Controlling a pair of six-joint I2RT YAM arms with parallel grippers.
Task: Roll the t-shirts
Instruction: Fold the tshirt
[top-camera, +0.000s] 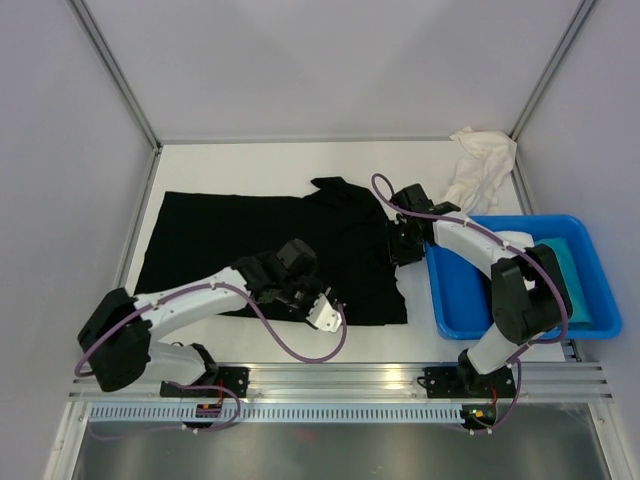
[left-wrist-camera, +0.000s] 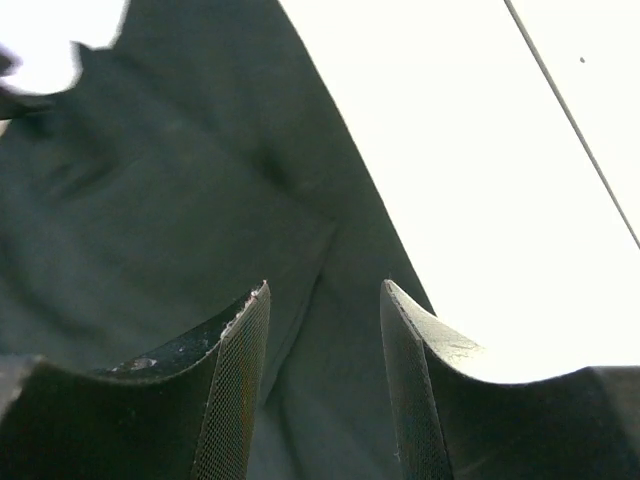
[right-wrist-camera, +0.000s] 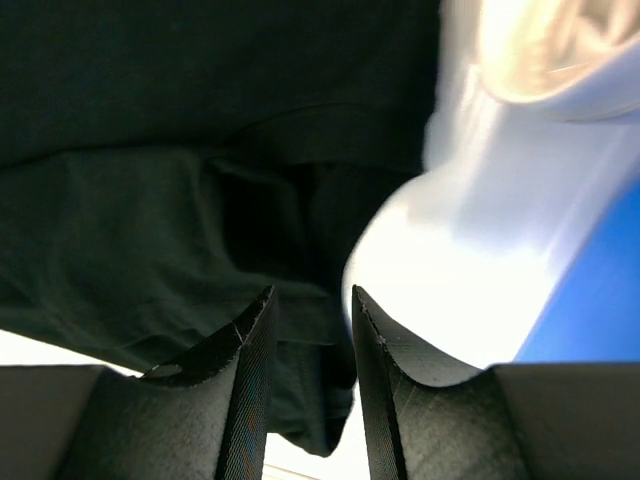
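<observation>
The black t-shirt (top-camera: 230, 235) lies spread across the white table, wrinkled towards its right end. My left gripper (top-camera: 295, 285) hovers over its near edge, open; in the left wrist view the black t-shirt (left-wrist-camera: 150, 200) lies flat under the left gripper (left-wrist-camera: 325, 290). My right gripper (top-camera: 402, 248) is at the shirt's right edge. Its jaws are apart, and a rumpled fold of the black t-shirt (right-wrist-camera: 150, 200) shows between the right gripper (right-wrist-camera: 312, 295) fingers. A cream-white t-shirt (top-camera: 482, 165) is crumpled at the back right. A teal t-shirt (top-camera: 562, 262) lies in the tub.
The blue plastic tub (top-camera: 455, 300) stands at the right, close beside the right arm, and shows again as the blue tub (right-wrist-camera: 600, 300). Bare table (left-wrist-camera: 480, 200) lies beside the shirt's edge. Frame posts and grey walls close in the back and sides.
</observation>
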